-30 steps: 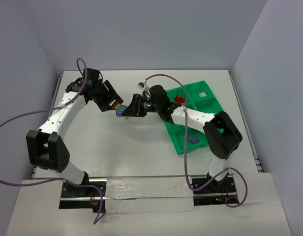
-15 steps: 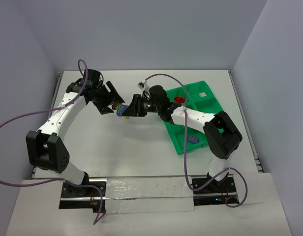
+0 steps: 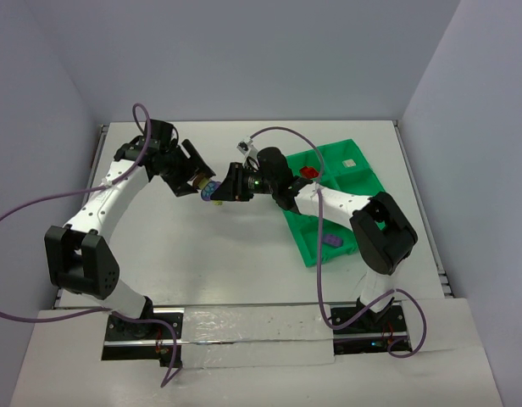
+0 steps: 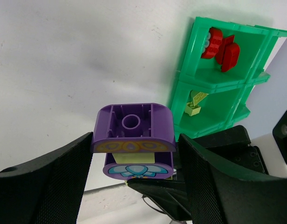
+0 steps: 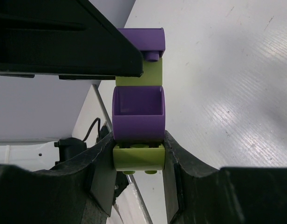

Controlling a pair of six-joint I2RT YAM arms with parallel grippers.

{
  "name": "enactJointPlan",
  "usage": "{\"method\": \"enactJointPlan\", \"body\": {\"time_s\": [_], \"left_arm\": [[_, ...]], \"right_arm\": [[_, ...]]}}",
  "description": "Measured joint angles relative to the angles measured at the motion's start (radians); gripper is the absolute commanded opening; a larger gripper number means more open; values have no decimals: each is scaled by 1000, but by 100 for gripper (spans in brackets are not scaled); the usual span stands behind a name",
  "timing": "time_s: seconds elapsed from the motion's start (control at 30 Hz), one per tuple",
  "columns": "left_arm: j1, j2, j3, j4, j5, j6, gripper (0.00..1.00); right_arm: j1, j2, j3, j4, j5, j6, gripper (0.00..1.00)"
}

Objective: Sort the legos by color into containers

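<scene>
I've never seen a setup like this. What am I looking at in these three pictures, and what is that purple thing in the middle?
Two white robot arms are bolted at the near edge of a table. The wide picture looks down from above and behind them, with the left arm on the left and the right arm on the right. The other two pictures come from cameras on the wrists, so each shows its own hand up close. The purple thing is a stack of toy bricks, purple and yellow-green. The right hand is clamped on it, and the left hand stands open around its other end. The green tray holds red bricks, a yellow-green brick and a purple brick.
</scene>
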Motion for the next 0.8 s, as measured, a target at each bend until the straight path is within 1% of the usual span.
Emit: {"method": "enactJointPlan", "body": {"time_s": [0.43, 0.63, 0.8], "left_arm": [[-10, 8, 0, 3, -19, -6, 73], [-13, 17, 0, 5, -19, -6, 76], [-17, 30, 0, 11, -19, -6, 74]], "right_arm": [[0, 0, 0, 0, 1, 0, 0], [0, 0, 0, -3, 0, 0, 0], [0, 0, 0, -3, -2, 0, 0]]}}
